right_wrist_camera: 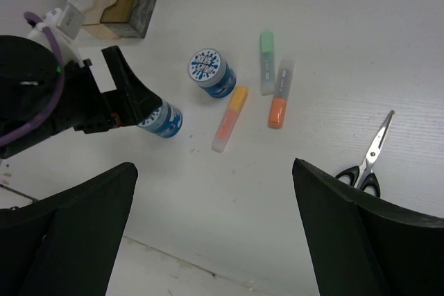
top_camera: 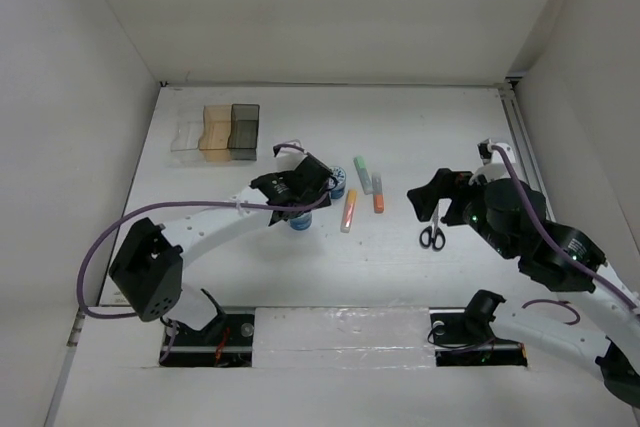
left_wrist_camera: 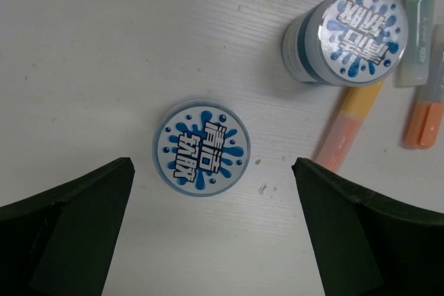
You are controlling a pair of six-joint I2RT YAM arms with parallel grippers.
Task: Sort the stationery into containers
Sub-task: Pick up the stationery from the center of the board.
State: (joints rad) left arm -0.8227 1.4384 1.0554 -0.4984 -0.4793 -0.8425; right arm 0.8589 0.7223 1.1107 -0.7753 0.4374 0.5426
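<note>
- Your left gripper (left_wrist_camera: pixel 213 171) is spread wide and holds nothing. One blue-and-white roll (left_wrist_camera: pixel 201 148) stands on the table (left_wrist_camera: pixel 83 46) right below it, under the gap between the two fingers and lower than their tips, touching neither.
- The second roll (left_wrist_camera: pixel 354 32) stands ahead of that gripper and off to its right. The yellow-orange marker (left_wrist_camera: pixel 350 126) lies just beside that roll, ahead of the right finger.
- Your right gripper (right_wrist_camera: pixel 214 168) is also spread wide and empty, hanging above the table. The scissors (right_wrist_camera: pixel 371 161) lie closed just by its right finger.
- The green marker (right_wrist_camera: pixel 266 60) and the grey-and-orange marker (right_wrist_camera: pixel 279 95) lie side by side further ahead of it. Whether the grey and orange parts are one stick or two, I cannot tell.
- The three joined bins (top_camera: pixel 215 132) sit well ahead of your left gripper, to its left. No stationery shows in any of them.
- By my judgement the sorting has not begun: both rolls, the markers and the scissors all lie loose. The roll under your left gripper looks like the first pick.
</note>
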